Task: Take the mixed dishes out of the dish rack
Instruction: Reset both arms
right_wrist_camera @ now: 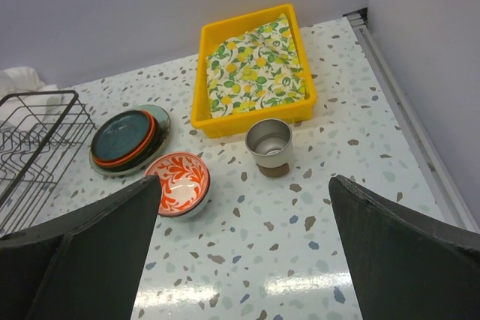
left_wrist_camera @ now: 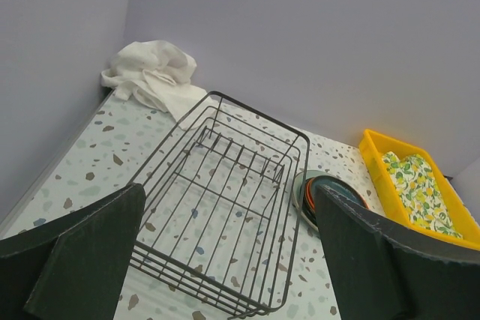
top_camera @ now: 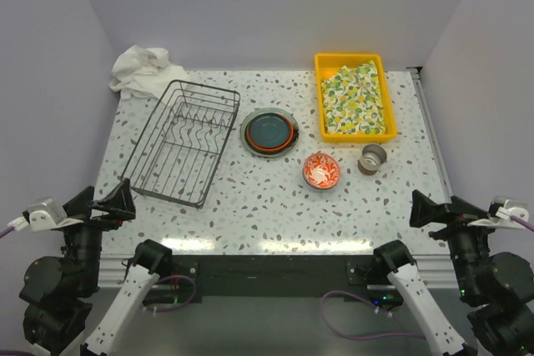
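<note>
The dark wire dish rack (top_camera: 182,141) stands empty at the left of the table; it also shows in the left wrist view (left_wrist_camera: 221,200). A stack of round plates (top_camera: 269,132) with the dark teal one on top lies on the table to its right, also in the right wrist view (right_wrist_camera: 127,139). The red-white patterned bowl (top_camera: 321,170) and a grey-brown cup (top_camera: 372,157) stand upright on the table further right. My left gripper (top_camera: 114,204) is open and empty at the near left corner. My right gripper (top_camera: 430,210) is open and empty at the near right.
A yellow tray (top_camera: 384,89) with a lemon-print cloth (top_camera: 357,98) sits at the back right. A crumpled white cloth (top_camera: 143,70) lies at the back left corner. Walls close in the left, back and right; a metal rail (top_camera: 429,127) runs along the right edge.
</note>
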### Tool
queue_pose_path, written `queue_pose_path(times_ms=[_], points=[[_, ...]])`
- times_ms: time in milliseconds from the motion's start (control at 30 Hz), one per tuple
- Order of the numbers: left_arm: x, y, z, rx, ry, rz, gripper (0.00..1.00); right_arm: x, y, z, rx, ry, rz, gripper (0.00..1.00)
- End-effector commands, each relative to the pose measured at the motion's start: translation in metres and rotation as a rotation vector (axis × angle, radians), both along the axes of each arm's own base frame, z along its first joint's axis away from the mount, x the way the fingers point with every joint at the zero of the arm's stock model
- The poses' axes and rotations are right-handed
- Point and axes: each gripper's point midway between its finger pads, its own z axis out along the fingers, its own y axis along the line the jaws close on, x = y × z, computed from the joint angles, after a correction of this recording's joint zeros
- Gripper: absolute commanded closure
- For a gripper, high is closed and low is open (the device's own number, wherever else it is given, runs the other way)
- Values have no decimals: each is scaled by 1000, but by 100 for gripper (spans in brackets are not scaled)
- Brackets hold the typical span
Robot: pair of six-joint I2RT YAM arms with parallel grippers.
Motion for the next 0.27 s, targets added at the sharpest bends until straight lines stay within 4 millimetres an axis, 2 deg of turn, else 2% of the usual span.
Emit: queue_pose_path(times_ms=[0, 233], points=[[-4, 3, 2, -16, -16, 5, 0, 2, -1, 6, 0, 3, -7, 2], [-4, 2, 2, -13, -16, 1, 0, 3, -1, 5, -2, 8, -7, 2]])
